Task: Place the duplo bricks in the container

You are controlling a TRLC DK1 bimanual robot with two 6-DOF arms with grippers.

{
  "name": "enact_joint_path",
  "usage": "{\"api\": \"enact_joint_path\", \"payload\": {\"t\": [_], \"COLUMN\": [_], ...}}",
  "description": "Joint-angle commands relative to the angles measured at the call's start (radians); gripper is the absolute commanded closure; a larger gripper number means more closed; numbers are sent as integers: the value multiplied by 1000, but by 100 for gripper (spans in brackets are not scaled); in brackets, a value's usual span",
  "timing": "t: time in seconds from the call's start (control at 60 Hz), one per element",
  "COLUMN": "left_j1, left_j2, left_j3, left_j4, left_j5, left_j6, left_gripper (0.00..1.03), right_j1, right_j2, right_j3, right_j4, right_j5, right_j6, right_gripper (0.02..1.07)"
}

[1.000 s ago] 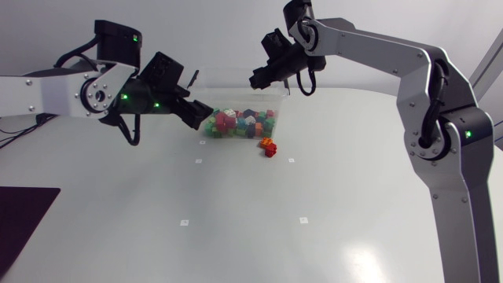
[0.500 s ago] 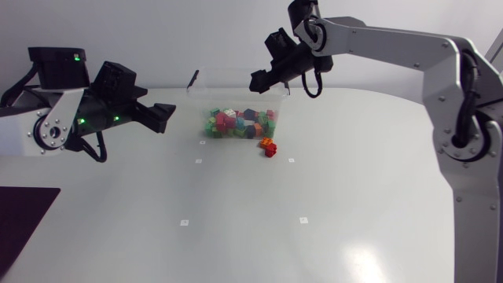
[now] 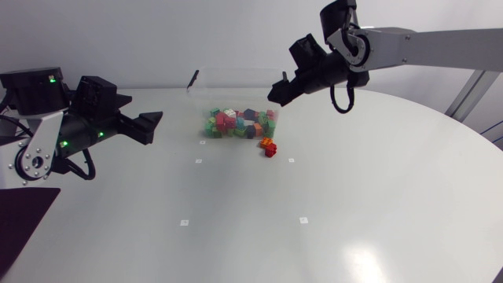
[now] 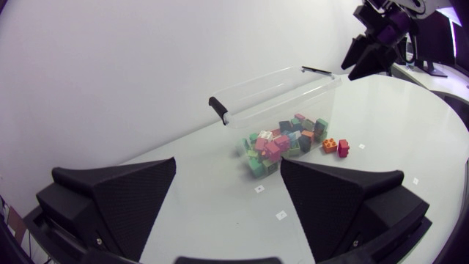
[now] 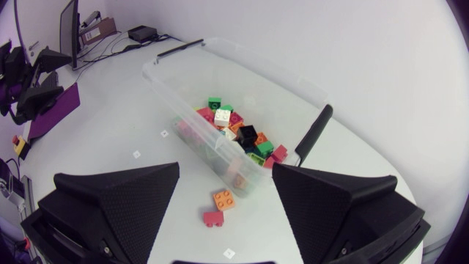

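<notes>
Heaped bricks likely hide others.

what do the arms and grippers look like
The left arm and right arm have silver-grey links and black joints, each with a looping black cable; small green lights dot the left one. The left gripper and right gripper are matte black, each with two broad wedge-shaped textured fingers.

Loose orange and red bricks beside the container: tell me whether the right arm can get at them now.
Probably yes. The bricks lie on bare table outside the container, ahead of the open right gripper, with nothing over them.
</notes>
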State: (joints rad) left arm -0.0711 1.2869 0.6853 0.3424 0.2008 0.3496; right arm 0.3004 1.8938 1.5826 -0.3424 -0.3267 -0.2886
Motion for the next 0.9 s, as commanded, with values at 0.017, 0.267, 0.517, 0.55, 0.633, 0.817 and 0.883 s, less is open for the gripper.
{"api": "enact_joint_path", "payload": {"t": [0.017, 0.267, 0.517, 0.55, 0.633, 0.817, 0.883], "left_j1": [13, 25, 80, 82, 99, 108, 119], "left_j2": [-29, -60, -107, -109, -127, -192, -204], "left_j3": [-46, -95, -156, -158, -171, -214, -221], "left_j4": [14, 9, 15, 17, 17, 20, 21], "left_j5": [0, 0, -1, -1, -1, 0, 0], "left_j6": [-43, -67, -98, -98, -100, -103, -103], "left_gripper": [4, 4, 4, 4, 4, 4, 4], "right_j1": [-15, -18, -18, -18, -20, -29, -32], "right_j2": [-18, 60, 195, 209, 243, 327, 352], "right_j3": [-87, -157, -162, -161, -144, -95, -70], "right_j4": [31, 88, 149, 160, 163, 174, 175], "right_j5": [-12, -17, -14, -12, -12, -12, -14], "right_j6": [-23, -77, -116, -118, -130, -152, -153], "right_gripper": [15, 15, 15, 15, 15, 15, 15]}}
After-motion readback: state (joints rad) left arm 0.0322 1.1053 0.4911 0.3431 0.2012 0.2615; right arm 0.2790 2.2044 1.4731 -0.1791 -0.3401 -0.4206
